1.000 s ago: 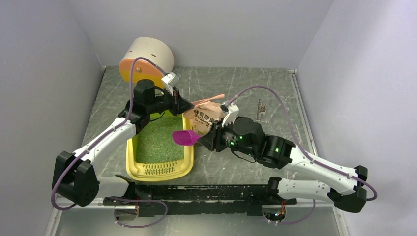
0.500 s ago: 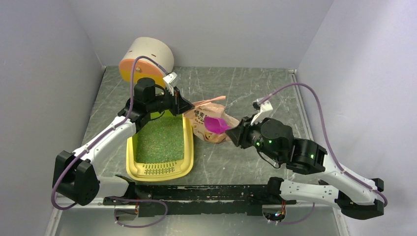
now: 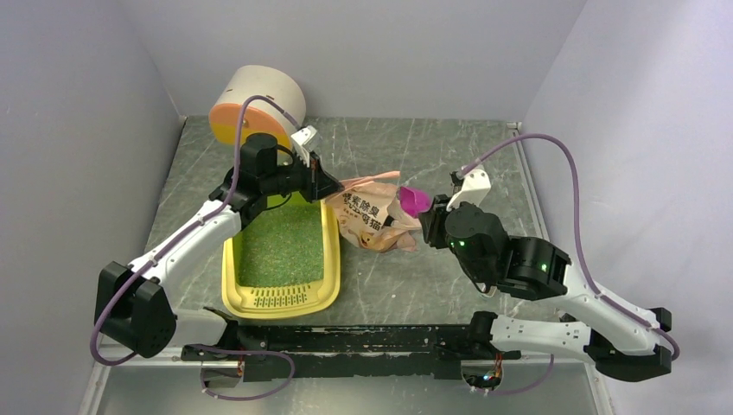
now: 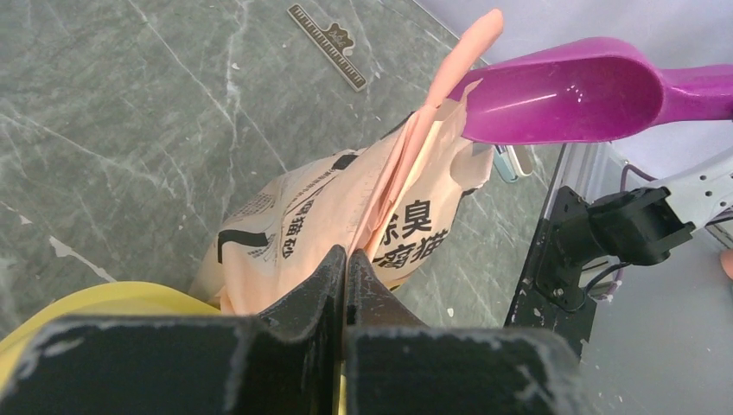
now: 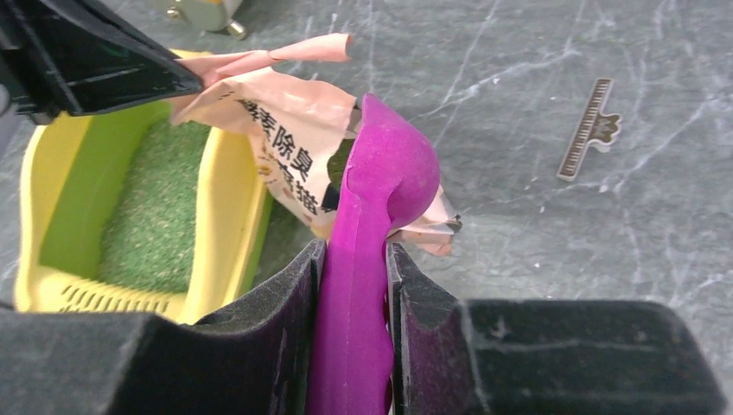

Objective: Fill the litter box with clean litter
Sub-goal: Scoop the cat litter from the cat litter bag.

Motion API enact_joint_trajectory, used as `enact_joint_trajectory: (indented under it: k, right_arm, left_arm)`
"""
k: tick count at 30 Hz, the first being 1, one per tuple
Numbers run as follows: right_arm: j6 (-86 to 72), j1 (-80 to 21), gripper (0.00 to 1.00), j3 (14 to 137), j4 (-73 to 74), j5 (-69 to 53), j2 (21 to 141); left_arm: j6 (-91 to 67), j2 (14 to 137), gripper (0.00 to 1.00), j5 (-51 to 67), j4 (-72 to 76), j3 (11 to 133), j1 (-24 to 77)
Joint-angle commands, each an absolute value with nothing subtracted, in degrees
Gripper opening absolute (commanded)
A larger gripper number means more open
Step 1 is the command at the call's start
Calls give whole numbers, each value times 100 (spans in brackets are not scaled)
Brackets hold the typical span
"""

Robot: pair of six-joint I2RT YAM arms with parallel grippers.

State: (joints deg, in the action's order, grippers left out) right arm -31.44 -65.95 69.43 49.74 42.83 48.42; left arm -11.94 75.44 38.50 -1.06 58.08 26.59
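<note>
The litter box is smooth yellow plastic with a soft sheen, and the clean litter in it is a matt, grainy bed of fine green granules. The scoop is glossy magenta plastic with bright highlights, while the bag is thin, creased pink-beige film or paper with a dull printed face. The tabletop has a grey stone-like finish, veined and scratched in white, and the black fingers of the left pincer look like matt, scuffed plastic.
</note>
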Motion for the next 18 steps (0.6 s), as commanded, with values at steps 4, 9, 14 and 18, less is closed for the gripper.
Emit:
enact_joint_trajectory:
  k: [4, 9, 14, 18]
  right_arm:
    - [-2816, -6564, 0, 6889, 4491, 4639, 4853]
    - [-2764, -6563, 0, 6975, 4673, 4020, 4729]
    - [-2922, -6559, 0, 7065, 5305, 3727, 4830]
    - [-2862, -6561, 0, 6908, 5334, 3708, 4947]
  left_arm:
    - [-861, 7527, 5, 3682, -704, 6280, 2707]
    - [-897, 7517, 5, 3546, -678, 6275, 2707]
    - [-937, 7566, 5, 3530, -650, 6325, 2722]
    - [-884, 7601, 5, 3551, -699, 6393, 2733]
